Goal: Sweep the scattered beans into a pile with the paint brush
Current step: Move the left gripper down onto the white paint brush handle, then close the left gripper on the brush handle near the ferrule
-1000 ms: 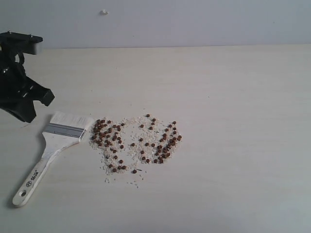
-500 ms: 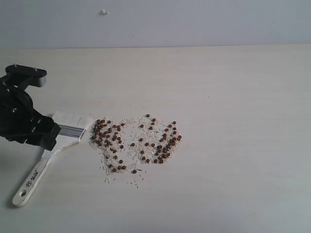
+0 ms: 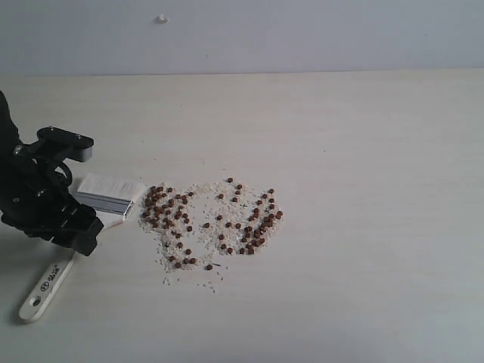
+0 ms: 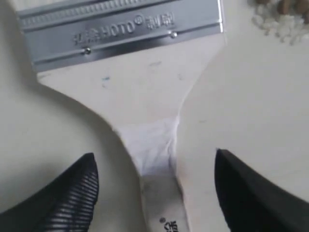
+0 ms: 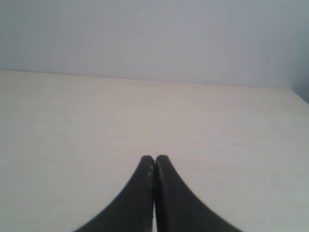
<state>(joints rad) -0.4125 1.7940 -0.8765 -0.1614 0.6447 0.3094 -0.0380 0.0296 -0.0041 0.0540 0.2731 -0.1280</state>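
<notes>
Exterior view: pale wooden table (image 3: 363,151), matte and flat. A wide flat paint brush (image 3: 107,199) with pale wooden handle, silver metal ferrule and off-white bristles lies flat at 9 o'clock of the scatter. Its bristles face 1 o'clock and its handle trails toward 7 o'clock, with a hole at the end.

Tiny round reddish-brown beans (image 3: 249,227) lie spread in a loose patch, mixed with pale whitish grit (image 3: 198,198) and not yet drawn together. The thickest bunch is at the patch's 9 o'clock edge, just beside the bristles.

The black left gripper (image 3: 79,227) sits low over the brush's neck and hides the upper handle.

Left wrist view: the left fingers (image 4: 72,193) are spread wide, one on each side of the narrow neck. Bare table shows between each tip and the wood, so nothing is pinched.

Right wrist view: the black right gripper (image 5: 154,166) hangs over bare table, fingers pressed together, holding nothing.
</notes>
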